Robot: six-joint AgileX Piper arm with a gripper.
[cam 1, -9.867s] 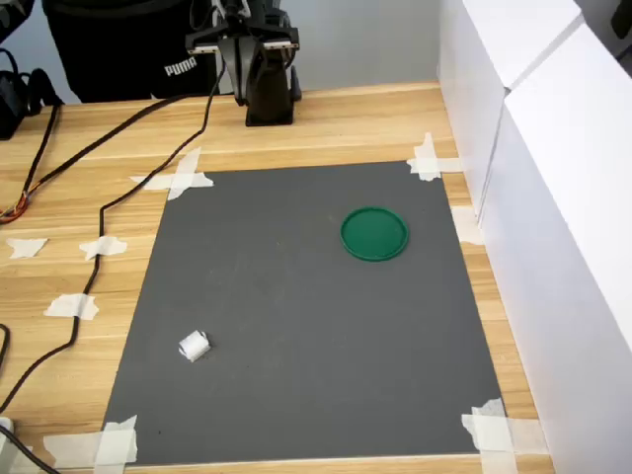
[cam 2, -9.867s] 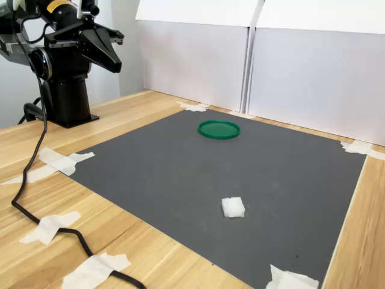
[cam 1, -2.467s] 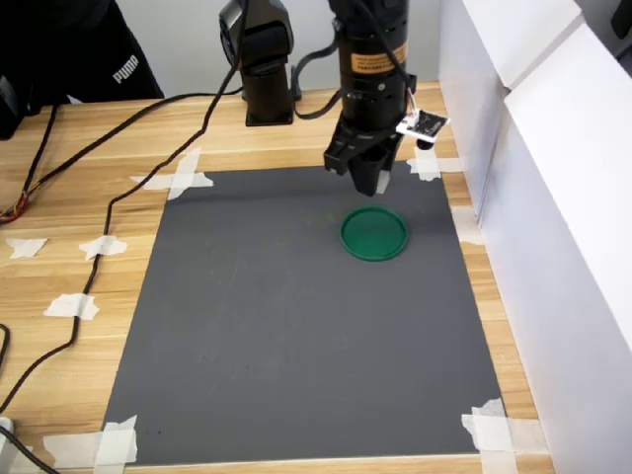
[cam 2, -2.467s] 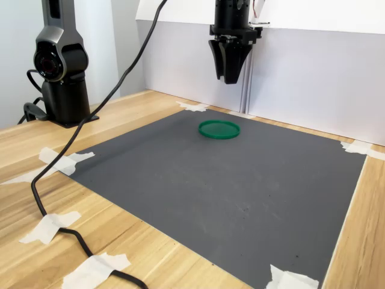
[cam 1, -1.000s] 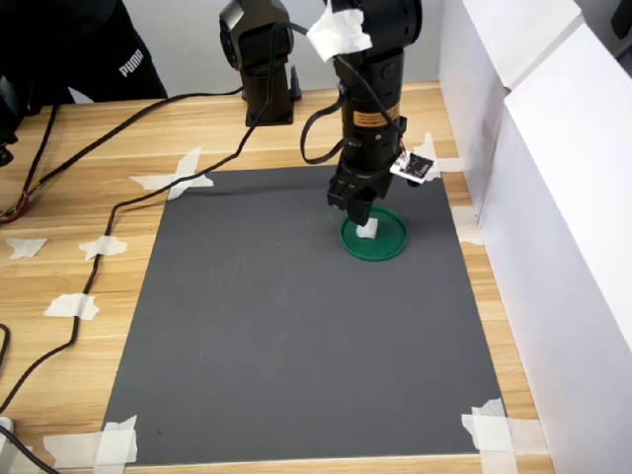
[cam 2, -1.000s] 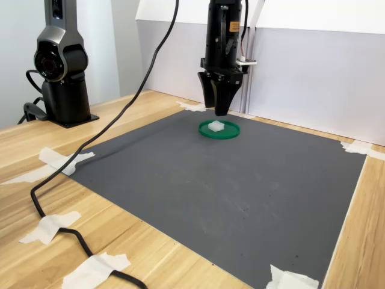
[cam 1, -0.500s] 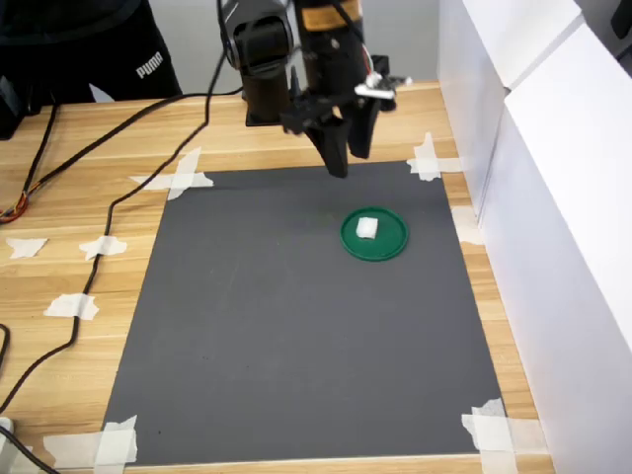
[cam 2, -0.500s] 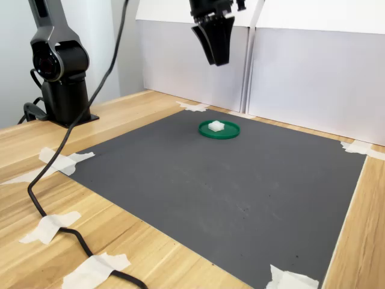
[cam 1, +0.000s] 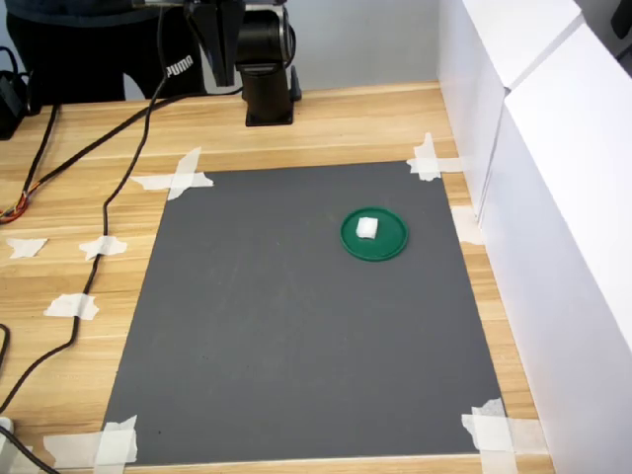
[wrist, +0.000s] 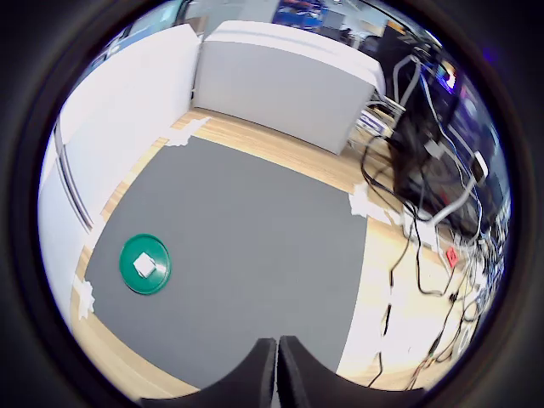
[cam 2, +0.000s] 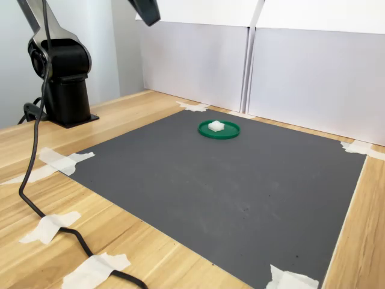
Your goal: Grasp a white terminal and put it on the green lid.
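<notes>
Gray mat taped to a wooden counter

The gray mat [cam 1: 296,316] lies flat on the wooden counter [cam 1: 336,123], held by white tape scraps [cam 1: 176,178] at its corners. White panels [cam 1: 553,197] stand along one side, and a black cable [cam 1: 109,197] trails across the wood.

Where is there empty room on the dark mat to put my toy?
Nearly all of the dark mat is bare, from the green lid to the taped corners. Only the lid is taken: the white terminal sits on it.
</notes>
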